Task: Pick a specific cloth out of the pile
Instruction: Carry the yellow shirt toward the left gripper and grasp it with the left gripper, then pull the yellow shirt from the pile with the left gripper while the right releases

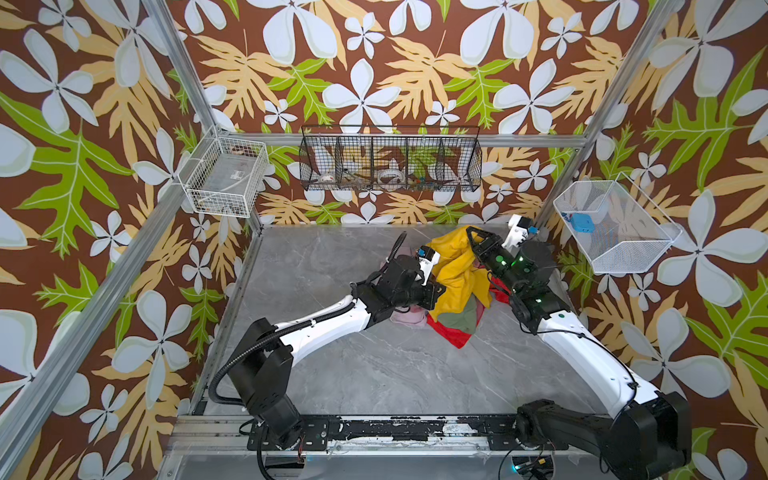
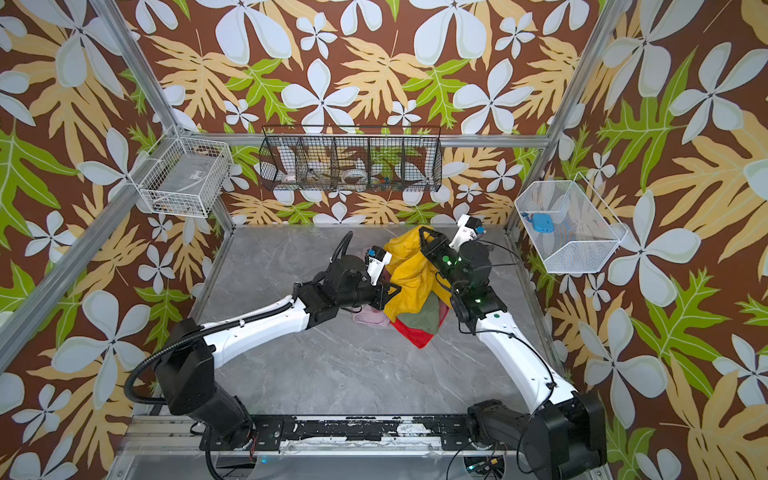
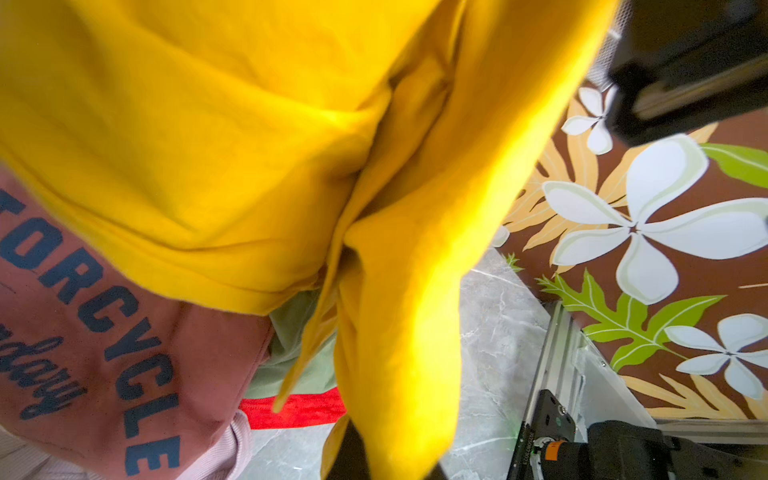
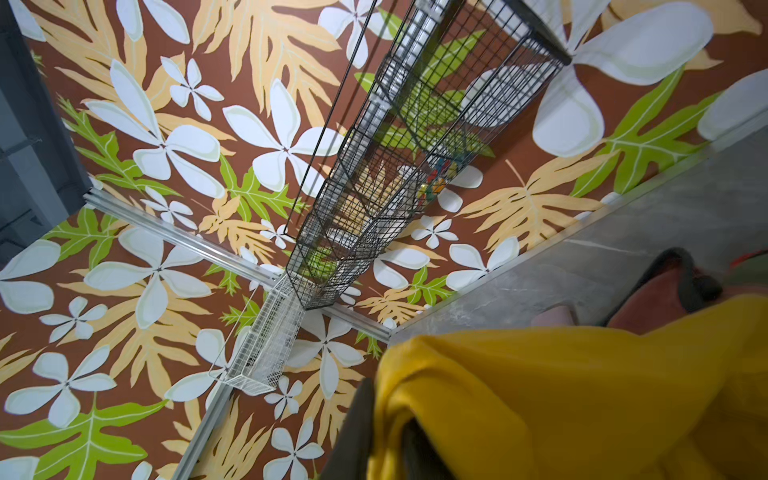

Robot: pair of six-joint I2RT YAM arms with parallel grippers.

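Over pile (image 1: 457, 328) — L end effector (image 1: 435, 291) on cloth (image 1: 453, 270) edge, R end effector (image 1: 471, 235) farther back

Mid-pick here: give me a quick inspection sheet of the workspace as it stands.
Surface: grey marbled table.
Job's things: mustard-yellow cloth partly raised, draped over the pile of pink, olive and red garments.
Clutter: nothing seen.
Claws: left claw shut on the mustard-yellow cloth; right claw in a raised fold, grip unclear.
Cables: black conduit loops beside the left arm; thin cable along the right arm.
Surroundings: black wire basket on the back wall; white wire basket and white mesh basket at the sides.
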